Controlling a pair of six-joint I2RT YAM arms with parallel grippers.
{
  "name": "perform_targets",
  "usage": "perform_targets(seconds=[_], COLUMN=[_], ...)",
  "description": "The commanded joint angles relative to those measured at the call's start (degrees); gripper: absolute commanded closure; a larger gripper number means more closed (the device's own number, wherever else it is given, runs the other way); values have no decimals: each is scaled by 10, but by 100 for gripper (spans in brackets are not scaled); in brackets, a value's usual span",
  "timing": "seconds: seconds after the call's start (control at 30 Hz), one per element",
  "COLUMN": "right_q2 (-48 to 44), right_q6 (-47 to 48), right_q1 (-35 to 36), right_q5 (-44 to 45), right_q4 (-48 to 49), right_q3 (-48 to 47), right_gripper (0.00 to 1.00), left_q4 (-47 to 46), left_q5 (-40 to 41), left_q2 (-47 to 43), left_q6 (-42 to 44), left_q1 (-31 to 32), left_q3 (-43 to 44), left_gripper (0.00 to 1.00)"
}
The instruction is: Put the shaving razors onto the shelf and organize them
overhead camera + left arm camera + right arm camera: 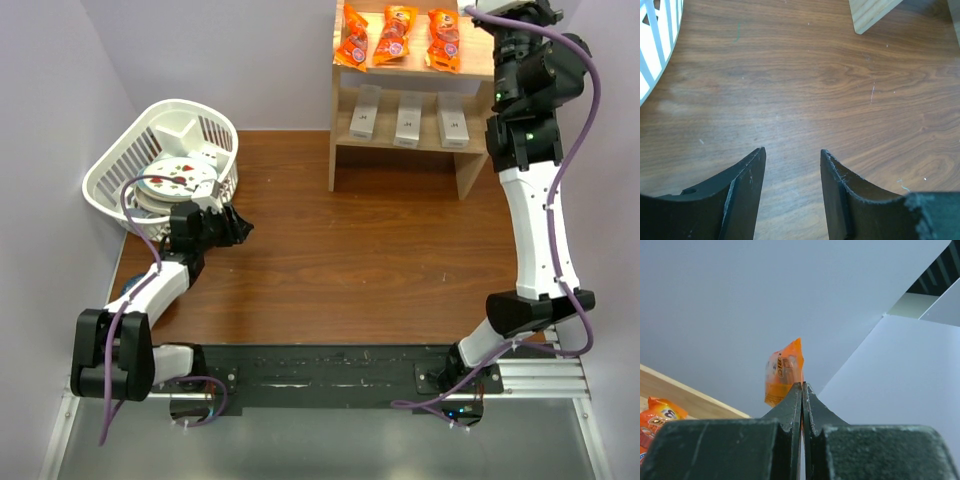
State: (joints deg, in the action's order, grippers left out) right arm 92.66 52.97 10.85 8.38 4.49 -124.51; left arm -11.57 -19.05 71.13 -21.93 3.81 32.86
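Observation:
Three shaving razors, white boxes [364, 112] [409, 118] [453, 120], lie in a row on the lower level of the wooden shelf [338, 150]. Three orange packets [395, 35] lie on its top level. My right gripper [802, 386] is raised above the shelf's right end, shut on the edge of another orange packet [784, 371] with BIC lettering, which sticks up past the fingertips. My left gripper [240, 228] hovers low over the brown table beside the basket. It is open, with only bare wood between its fingers [747, 180].
A white slatted basket [165, 112] holding white plates with red spots sits at the table's left; its wall shows in the left wrist view [652, 45]. A foot of the shelf [872, 12] stands ahead of the left gripper. Pale walls enclose the table.

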Motion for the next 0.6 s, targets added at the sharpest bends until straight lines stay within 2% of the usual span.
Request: perform_targets(seconds=[0.0, 0.3, 0.37, 0.57], right_q2=[10, 68, 83, 97], right_q6=[27, 73, 76, 120], right_q1=[-9, -107, -152, -185], right_q5=[-54, -215, -243, -312], right_q4=[22, -40, -64, -96], right_q3=[-21, -88, -107, -83], right_gripper=[100, 100, 100, 100], left_q4=[-34, -42, -43, -44], left_q5=[3, -2, -1, 0], left_q2=[-14, -7, -8, -5], left_q6=[1, -7, -7, -4], left_q1=[-5, -5, -5, -5], left_q3=[-8, -8, -10, -20], left_gripper=[47, 47, 47, 47])
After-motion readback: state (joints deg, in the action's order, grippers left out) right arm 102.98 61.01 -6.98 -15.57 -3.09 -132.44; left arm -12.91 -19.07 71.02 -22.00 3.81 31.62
